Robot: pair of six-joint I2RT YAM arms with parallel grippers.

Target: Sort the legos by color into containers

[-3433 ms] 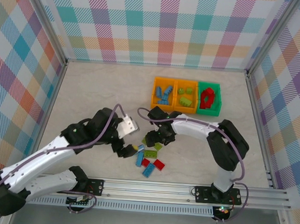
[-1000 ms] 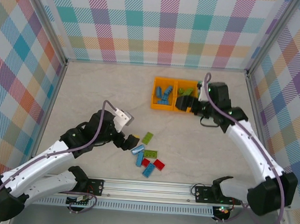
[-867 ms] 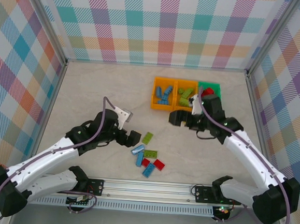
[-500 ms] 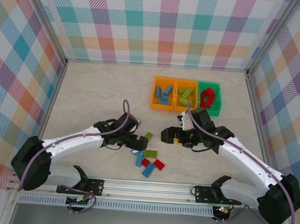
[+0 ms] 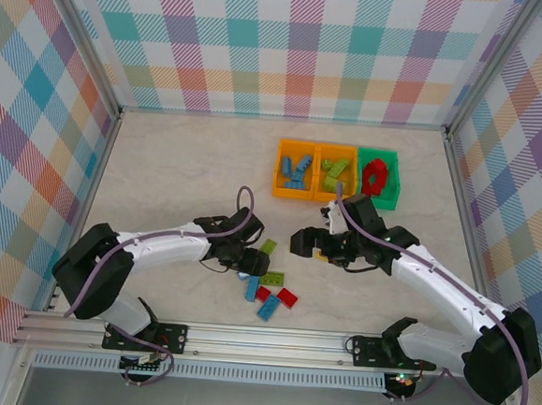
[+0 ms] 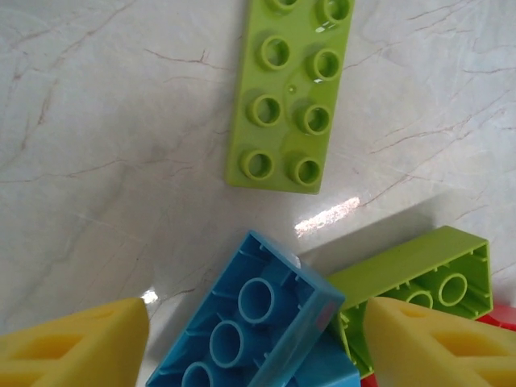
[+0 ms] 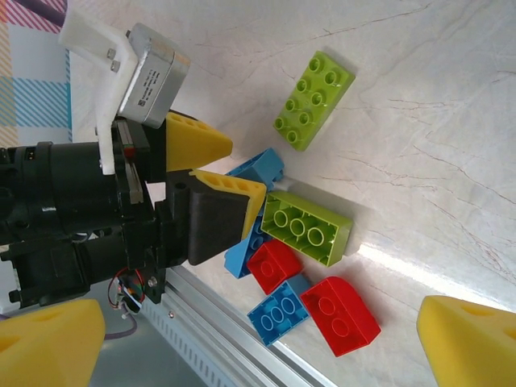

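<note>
Seen from overhead, the left gripper [image 5: 247, 263] lies low over the pale marbled table [image 5: 179, 177], just left of a long lime green brick [image 5: 267, 248]. Its arm hides part of the loose legos nearer than that brick. In the left wrist view its yellow fingertips [image 6: 76, 351] are spread wide on either side of an upturned blue brick [image 6: 258, 322], gripping nothing; the frame edge cuts off the brick's lower end. Another lime green brick [image 6: 415, 274] touches the blue one, and a red sliver beside it is too small to identify. The right gripper [image 5: 307, 246] hangs just right of the long brick, jaws wide and empty. Two red bricks [image 7: 339, 314] lie nearer than the long brick. Beyond it stand an orange bin [image 5: 276, 170] holding blue pieces, a second orange bin [image 5: 338, 146] holding lime green ones and a green bin [image 5: 397, 180] holding red ones, all too small to count.
</note>
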